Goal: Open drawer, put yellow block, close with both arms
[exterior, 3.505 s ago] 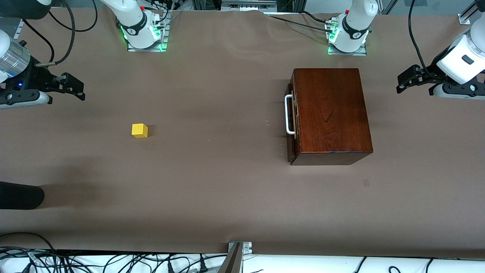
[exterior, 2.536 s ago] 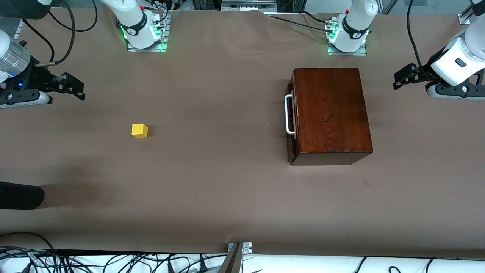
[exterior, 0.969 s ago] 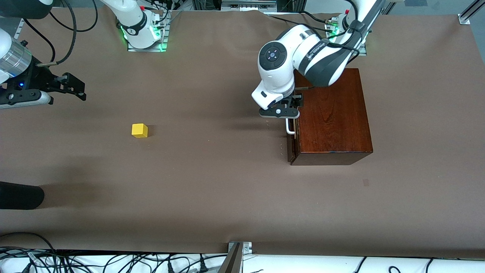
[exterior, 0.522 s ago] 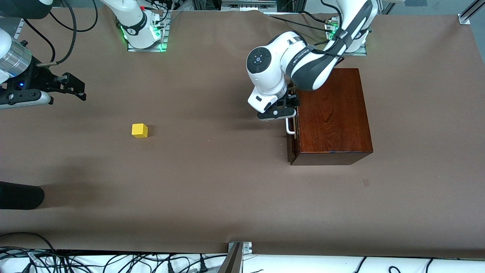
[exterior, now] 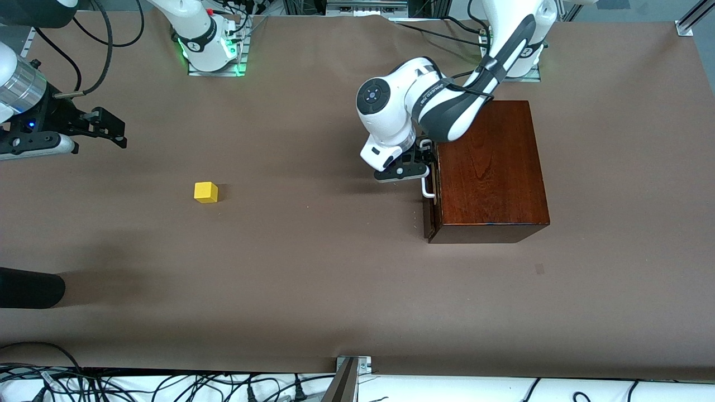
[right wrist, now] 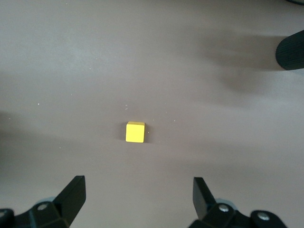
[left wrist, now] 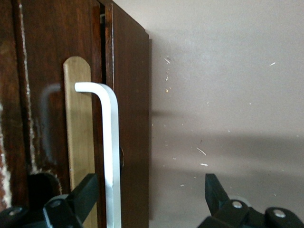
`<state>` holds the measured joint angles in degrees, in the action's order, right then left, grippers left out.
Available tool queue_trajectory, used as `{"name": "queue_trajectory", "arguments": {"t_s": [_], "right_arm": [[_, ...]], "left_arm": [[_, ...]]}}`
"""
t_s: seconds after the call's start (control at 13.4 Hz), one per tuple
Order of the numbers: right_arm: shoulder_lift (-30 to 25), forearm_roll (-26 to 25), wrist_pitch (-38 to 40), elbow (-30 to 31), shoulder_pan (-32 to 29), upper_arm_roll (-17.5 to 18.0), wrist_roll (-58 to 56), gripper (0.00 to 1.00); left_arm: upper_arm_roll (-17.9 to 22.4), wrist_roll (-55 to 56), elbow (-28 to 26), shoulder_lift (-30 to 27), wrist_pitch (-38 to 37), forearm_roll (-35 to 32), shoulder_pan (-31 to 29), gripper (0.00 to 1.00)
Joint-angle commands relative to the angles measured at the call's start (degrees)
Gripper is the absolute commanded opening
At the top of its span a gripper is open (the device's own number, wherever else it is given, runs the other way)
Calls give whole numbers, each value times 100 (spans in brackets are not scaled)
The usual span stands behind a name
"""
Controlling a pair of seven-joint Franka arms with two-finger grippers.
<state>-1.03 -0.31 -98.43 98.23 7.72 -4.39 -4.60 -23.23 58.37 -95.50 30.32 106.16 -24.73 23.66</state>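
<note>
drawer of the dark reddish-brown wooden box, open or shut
Shut: the drawer front sits nearly flush with the wooden box, no pale inside showing.

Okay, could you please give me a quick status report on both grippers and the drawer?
Left gripper open, straddling the white U-shaped handle. Dark reddish-brown wooden drawer barely ajar. Right gripper open, waiting; small yellow block untouched. Nothing obstructing.
</note>
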Motion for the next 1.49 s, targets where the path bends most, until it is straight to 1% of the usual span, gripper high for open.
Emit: {"name": "queue_trajectory", "arguments": {"t_s": [0.0, 0.15, 0.3, 0.6, 0.97, 1.04, 1.12, 1.42], "right_arm": [[-55, -4, 8, 21, 19, -10, 82, 100], [-55, 5, 17, 21, 10, -10, 73, 100], [-55, -4, 17, 21, 19, -10, 73, 100], [-47, 5, 8, 21, 10, -10, 82, 100], [-55, -4, 0, 12, 19, -1, 82, 100], [-55, -4, 8, 12, 19, -1, 82, 100], [-55, -4, 0, 12, 19, -1, 73, 100], [-55, -4, 8, 21, 19, -10, 82, 100]], "left_arm": [[29, 280, 163, 219, -16, -277, 112, 100], [29, 578, 163, 272, -16, -479, 261, 100], [29, 781, 189, 412, 1, -542, 357, 100], [29, 860, 189, 658, 668, -533, 411, 100], [29, 869, 216, 826, 1327, -454, 472, 100], [29, 869, 294, 913, 1520, -445, 498, 100], [29, 887, 512, 1010, 1566, -436, 594, 100], [29, 1107, 1067, 1414, 1566, -419, 841, 100]]}}
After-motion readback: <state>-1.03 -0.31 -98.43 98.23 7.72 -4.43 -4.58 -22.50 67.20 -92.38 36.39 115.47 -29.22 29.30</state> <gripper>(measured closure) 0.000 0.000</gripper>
